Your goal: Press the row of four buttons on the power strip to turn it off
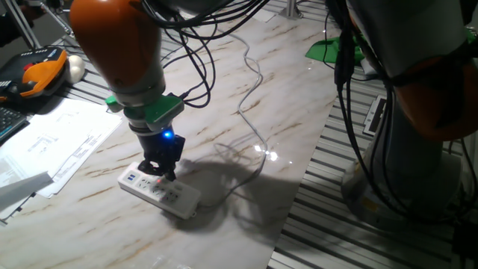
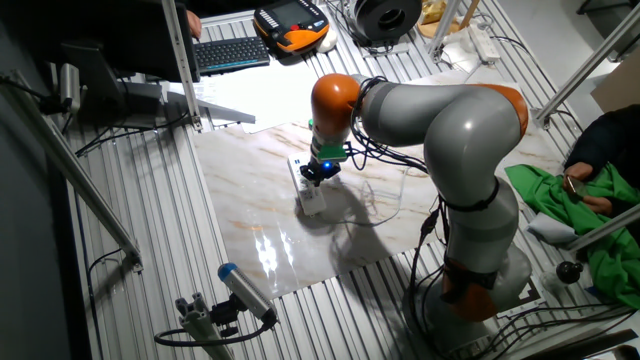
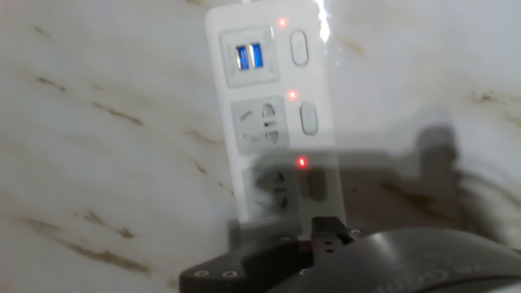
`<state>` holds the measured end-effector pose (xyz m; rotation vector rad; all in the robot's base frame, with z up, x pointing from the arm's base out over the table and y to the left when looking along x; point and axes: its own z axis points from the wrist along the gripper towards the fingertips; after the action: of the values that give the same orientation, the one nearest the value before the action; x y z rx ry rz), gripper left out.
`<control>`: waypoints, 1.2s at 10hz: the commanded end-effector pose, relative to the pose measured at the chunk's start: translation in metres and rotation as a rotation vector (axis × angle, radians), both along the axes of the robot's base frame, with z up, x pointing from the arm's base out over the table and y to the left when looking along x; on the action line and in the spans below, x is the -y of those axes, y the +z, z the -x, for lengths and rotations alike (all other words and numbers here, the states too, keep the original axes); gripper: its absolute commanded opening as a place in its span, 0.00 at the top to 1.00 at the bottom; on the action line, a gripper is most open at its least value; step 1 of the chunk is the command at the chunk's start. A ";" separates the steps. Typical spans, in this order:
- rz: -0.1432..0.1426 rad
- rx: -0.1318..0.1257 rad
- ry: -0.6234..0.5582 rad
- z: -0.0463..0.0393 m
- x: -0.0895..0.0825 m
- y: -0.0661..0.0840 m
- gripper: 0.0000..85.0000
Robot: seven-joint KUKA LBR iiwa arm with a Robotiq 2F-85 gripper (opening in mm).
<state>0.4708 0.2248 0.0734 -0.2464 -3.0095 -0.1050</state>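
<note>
Gripper (image 1: 166, 176), fingers shut, hovers over the strip (image 1: 160, 190) lying mid-table (image 1: 299, 112), where three red lamps beside the buttons (image 3: 308, 119) glow, suggesting most switches remain to press.

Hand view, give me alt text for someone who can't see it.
A white power strip lies on a marbled table, three oval buttons along its right edge, each beside a lit red light. The dark tool fills the bottom edge, shadowing the strip's nearest part.

Robot lab: aluminium framing (image 2: 80, 180), teach pendant (image 2: 292, 24), keyboard (image 2: 232, 52).
</note>
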 end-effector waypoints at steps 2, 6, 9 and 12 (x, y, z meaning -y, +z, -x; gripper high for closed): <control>-0.008 0.004 0.006 -0.0089 0.005 -0.004 1.00; -0.001 -0.003 0.008 -0.0059 0.003 -0.005 1.00; 0.007 0.010 0.014 -0.0059 0.003 -0.005 1.00; -0.027 0.016 0.034 -0.0059 0.003 -0.005 1.00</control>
<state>0.4767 0.2221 0.0689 -0.1945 -3.0248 -0.1414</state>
